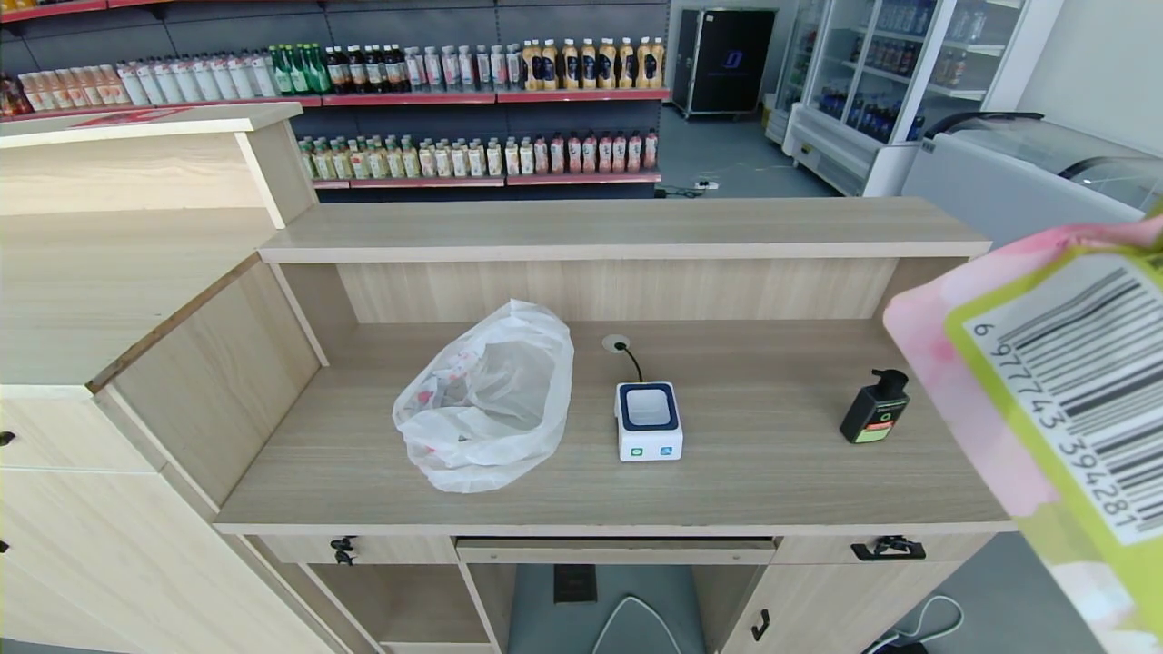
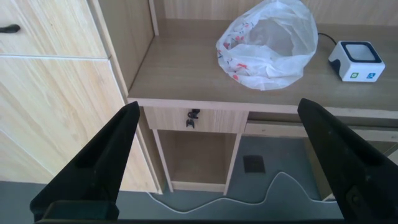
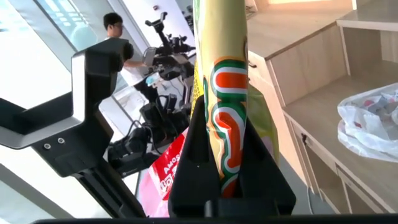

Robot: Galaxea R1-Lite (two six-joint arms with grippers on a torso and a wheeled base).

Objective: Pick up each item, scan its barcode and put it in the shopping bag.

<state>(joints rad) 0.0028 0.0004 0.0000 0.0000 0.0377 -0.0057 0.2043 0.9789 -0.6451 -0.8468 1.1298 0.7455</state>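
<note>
The wooden counter carried a crinkled, translucent shopping bag just left of the boxy white scanner. Well right of the scanner and raised above it, the right gripper pinched 1 glossy flat packet, its long axis along the fingers and its barcode turned away from the scanner. The left gripper gaped wide, left of the scanner and above counter level.

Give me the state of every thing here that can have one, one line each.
Shopping bag: slumped on the counter, mouth open.
Scanner: sitting on the counter, cable attached, nothing over its window.
Pump bottle: upright on the counter.
Snack packet: held up off the counter, barcode facing the head camera.
Right gripper: shut on the snack packet.
Left gripper: open, empty.
</note>
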